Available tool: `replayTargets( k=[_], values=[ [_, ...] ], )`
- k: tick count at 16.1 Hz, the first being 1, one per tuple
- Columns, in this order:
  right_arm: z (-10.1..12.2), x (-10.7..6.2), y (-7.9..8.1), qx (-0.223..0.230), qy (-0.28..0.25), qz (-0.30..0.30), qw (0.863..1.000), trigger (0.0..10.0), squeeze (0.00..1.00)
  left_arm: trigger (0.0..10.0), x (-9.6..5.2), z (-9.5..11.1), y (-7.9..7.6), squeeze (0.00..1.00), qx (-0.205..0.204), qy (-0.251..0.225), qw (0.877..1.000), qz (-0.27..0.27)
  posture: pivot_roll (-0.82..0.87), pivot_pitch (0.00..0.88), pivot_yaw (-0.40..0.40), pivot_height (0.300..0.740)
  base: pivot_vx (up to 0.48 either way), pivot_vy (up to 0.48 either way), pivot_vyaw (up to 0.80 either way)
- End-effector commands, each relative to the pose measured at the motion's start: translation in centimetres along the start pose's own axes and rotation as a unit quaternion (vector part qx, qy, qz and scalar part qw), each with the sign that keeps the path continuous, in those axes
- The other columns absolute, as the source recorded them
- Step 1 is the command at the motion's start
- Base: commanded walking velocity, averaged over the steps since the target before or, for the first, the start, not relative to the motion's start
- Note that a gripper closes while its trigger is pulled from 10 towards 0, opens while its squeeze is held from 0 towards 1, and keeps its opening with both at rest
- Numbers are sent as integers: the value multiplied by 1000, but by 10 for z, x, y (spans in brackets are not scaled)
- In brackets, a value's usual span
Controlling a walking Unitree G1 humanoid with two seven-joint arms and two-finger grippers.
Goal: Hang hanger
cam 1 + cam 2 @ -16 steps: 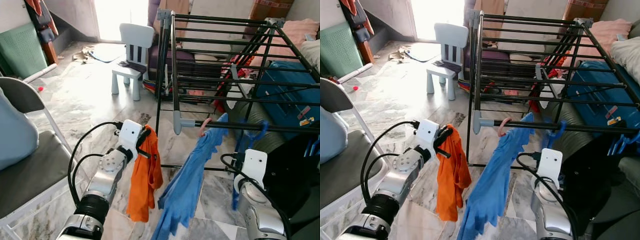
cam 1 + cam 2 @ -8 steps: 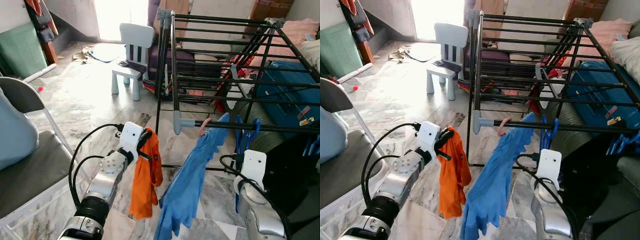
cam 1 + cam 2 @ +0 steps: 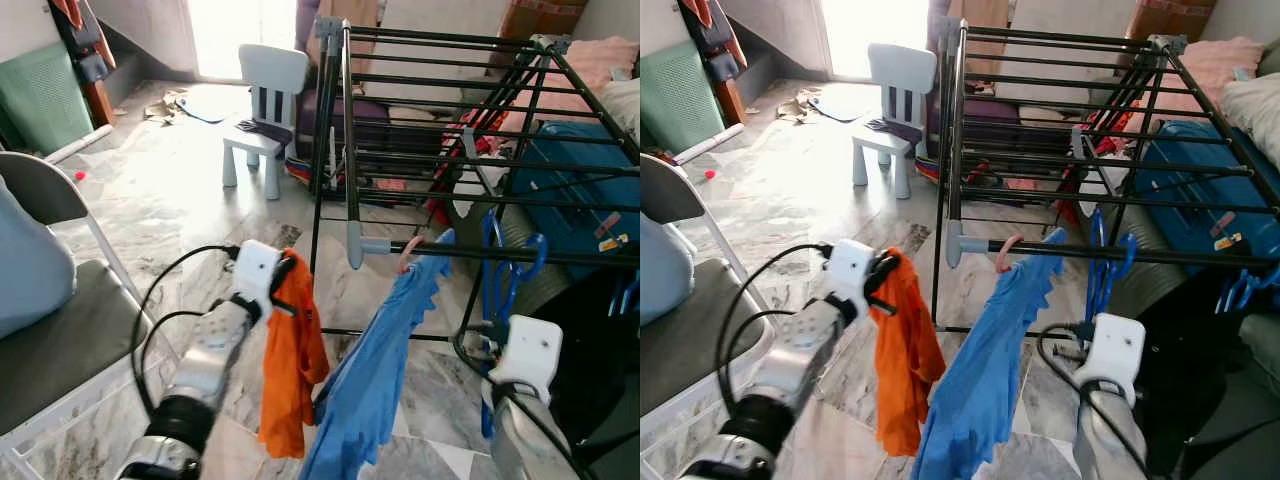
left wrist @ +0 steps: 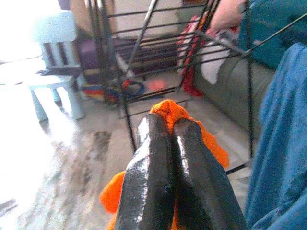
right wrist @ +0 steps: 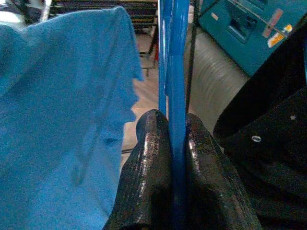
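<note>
A black drying rack [image 3: 440, 110] stands ahead of me, and a blue shirt [image 3: 375, 370] hangs from its near rail on a pink hanger hook [image 3: 405, 257]. My right gripper [image 5: 173, 143] is shut on a blue plastic hanger [image 3: 503, 270], held up against that near rail to the right of the shirt. My left gripper [image 4: 169, 143] is shut on an orange garment [image 3: 293, 365], which dangles left of the rack's near corner post [image 3: 352, 225]. A black garment [image 3: 1200, 350] hangs at the far right.
A pale blue child's chair [image 3: 262, 110] stands on the marble floor [image 3: 160, 200] beyond the rack's left side. A grey folding chair [image 3: 55, 330] sits close on my left. A blue suitcase [image 3: 580, 180] lies beyond the rack on the right.
My right gripper has lifted the blue hanger from below the near rail up level with it. My left arm and the orange garment have barely shifted.
</note>
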State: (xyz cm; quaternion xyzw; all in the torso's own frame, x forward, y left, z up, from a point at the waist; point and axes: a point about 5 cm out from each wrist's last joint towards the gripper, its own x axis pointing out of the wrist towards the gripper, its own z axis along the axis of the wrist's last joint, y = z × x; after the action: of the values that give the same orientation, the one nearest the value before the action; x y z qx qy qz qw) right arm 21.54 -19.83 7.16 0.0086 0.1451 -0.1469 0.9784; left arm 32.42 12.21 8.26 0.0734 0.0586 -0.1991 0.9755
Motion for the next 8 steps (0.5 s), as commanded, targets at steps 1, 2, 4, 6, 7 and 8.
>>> replayTargets(
  k=[1,2,4,6,7,8],
  values=[
    [7,-5,-1,-1,-22,10,1000,10000,0,10000,-1,4,4,0,7,-6,1000,9,10,0,-87,740,0,0,0],
    [1,-10,-2,-5,-11,18,1000,10000,0,10000,-1,4,3,0,8,-8,1000,7,10,0,-87,740,0,0,0],
    [-7,-12,-2,7,3,17,1000,10000,0,10000,0,4,-1,0,10,-12,1000,6,7,0,-91,740,0,0,0],
    [-2,-8,-2,3,-2,20,1000,10000,0,10000,3,6,-6,0,12,-16,1000,3,7,0,-93,740,0,0,0],
    [-2,-7,-1,3,-3,21,1000,10000,0,10000,4,7,-7,0,12,-17,1000,3,7,0,-93,740,0,0,0],
    [0,-4,-1,2,-5,25,1000,10000,0,10000,5,7,-8,0,12,-18,1000,0,12,0,-94,740,0,0,0]
  ],
)
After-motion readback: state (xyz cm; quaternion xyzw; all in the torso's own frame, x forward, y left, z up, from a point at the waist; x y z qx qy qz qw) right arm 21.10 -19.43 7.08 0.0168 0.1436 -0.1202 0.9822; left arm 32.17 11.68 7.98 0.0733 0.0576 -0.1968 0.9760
